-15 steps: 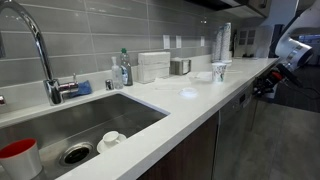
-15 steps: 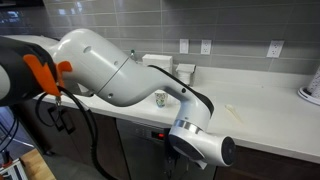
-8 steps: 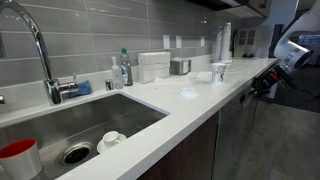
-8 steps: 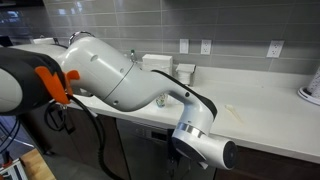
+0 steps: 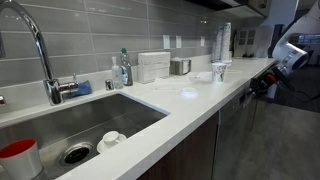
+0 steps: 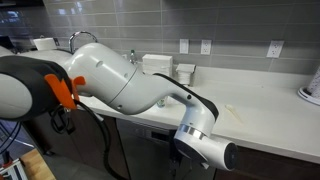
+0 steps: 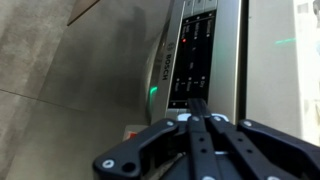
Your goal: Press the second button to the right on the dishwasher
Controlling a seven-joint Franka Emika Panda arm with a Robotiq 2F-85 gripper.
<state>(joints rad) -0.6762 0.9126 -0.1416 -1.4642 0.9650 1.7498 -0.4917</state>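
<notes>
The dishwasher (image 5: pixel 236 128) is the grey metal front under the white counter. In the wrist view its dark control strip (image 7: pixel 203 45) with small buttons and white markings runs along the top edge, next to the handle with a brand label (image 7: pixel 165 60). A green light (image 7: pixel 152 93) glows beside the strip. My gripper (image 7: pixel 198 104) is shut, both fingers together, with the tips at the near end of the control strip. I cannot tell whether they touch it or which button they are over. In an exterior view the gripper (image 5: pixel 250 87) sits at the counter's front edge.
The white countertop (image 5: pixel 190 100) carries a cup (image 5: pixel 221 70), a towel stack (image 5: pixel 153 65) and a soap bottle (image 5: pixel 123 70). A sink (image 5: pixel 90 125) with a tap is nearby. The arm's big white body (image 6: pixel 120 80) hangs before the dark cabinets.
The arm has shifted slightly; the gripper has edged a little closer to the dishwasher's top edge.
</notes>
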